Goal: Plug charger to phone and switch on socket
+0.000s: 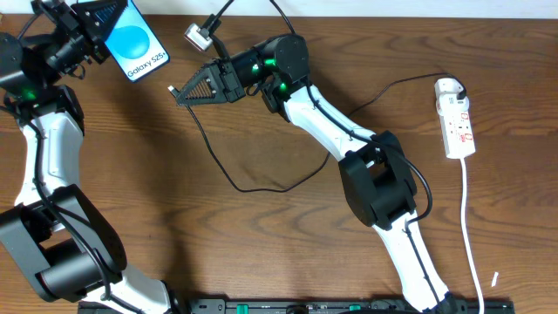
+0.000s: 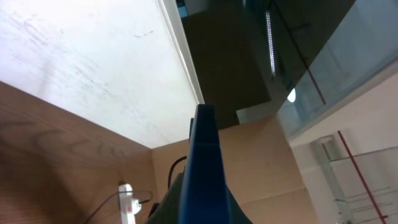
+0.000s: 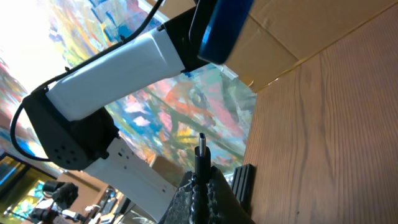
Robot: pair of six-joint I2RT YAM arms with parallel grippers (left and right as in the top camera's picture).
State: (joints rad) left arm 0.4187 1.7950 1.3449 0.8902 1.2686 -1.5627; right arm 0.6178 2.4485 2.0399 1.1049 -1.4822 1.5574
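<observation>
The phone (image 1: 136,44), black-framed with a blue "Galaxy S25+" screen, is held up off the table at the top left by my left gripper (image 1: 91,33), which is shut on it. In the left wrist view the phone (image 2: 204,168) rises edge-on between the fingers. My right gripper (image 1: 185,92) is shut on the charger plug (image 3: 201,152), its tip (image 1: 172,88) pointing left, a short gap right of the phone. The phone also shows in the right wrist view (image 3: 221,28), above the plug. The charger cable (image 1: 235,185) loops over the table to the white socket (image 1: 457,118) at the right.
The socket's thick white cord (image 1: 469,235) runs down toward the front edge. A small silver wrist camera sits on my right gripper's bracket near the top centre. A black rail (image 1: 288,306) runs along the table's front edge. The socket shows small in the left wrist view (image 2: 129,202).
</observation>
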